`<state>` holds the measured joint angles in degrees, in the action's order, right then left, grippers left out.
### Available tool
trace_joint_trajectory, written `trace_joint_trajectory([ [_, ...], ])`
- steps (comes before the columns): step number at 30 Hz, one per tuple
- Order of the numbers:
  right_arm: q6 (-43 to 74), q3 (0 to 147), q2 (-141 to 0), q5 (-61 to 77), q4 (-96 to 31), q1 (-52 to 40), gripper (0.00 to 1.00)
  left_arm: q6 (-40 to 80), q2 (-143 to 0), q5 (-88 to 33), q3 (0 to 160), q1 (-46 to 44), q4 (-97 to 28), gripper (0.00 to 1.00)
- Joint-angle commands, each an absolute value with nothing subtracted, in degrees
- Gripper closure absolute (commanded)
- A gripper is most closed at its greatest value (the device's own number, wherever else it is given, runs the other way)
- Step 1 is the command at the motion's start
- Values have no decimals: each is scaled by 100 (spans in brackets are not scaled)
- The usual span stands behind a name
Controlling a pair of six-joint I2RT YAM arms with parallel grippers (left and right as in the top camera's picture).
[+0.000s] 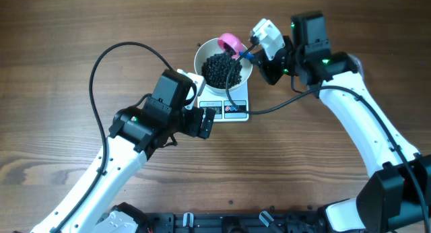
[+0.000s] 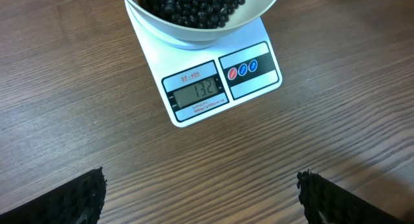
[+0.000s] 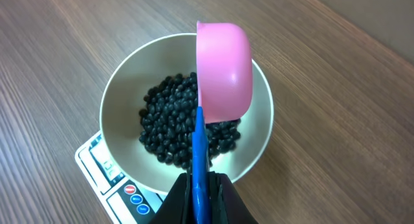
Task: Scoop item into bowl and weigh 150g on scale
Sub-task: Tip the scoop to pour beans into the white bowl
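The white bowl (image 1: 201, 55) stands on the white scale (image 1: 232, 109) and holds a pile of black beans, the item (image 1: 222, 69). In the left wrist view the scale's display (image 2: 197, 91) reads 132. My right gripper (image 3: 202, 185) is shut on the blue handle (image 3: 200, 146) of a pink scoop (image 3: 223, 68), which hangs tipped over above the item (image 3: 168, 127) and the bowl's rim (image 3: 123, 88); I see only its outer shell. My left gripper (image 2: 200, 185) is open and holds nothing, well above the wood just left of the scale (image 2: 259, 81).
A black cable (image 1: 101, 64) loops over the wooden table (image 1: 67, 44) left of the bowl. Another cable runs from the right arm (image 1: 363, 118) across the bowl and scale. The robot's base frame (image 1: 222, 223) lines the front edge.
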<state>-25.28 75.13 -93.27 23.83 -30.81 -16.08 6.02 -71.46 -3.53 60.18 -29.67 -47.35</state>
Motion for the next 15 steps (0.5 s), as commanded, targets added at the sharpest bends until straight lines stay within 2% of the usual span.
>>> trace_joint_trajectory([
  [1,-2703,7531,-9148,2228,-3044,-1671,96,471,-7105,-401,6130,-2950,-4735,0],
  [15,-2993,7531,-9030,1728,-3030,-1874,96,471,-7105,-401,6130,-2950,-4735,0],
])
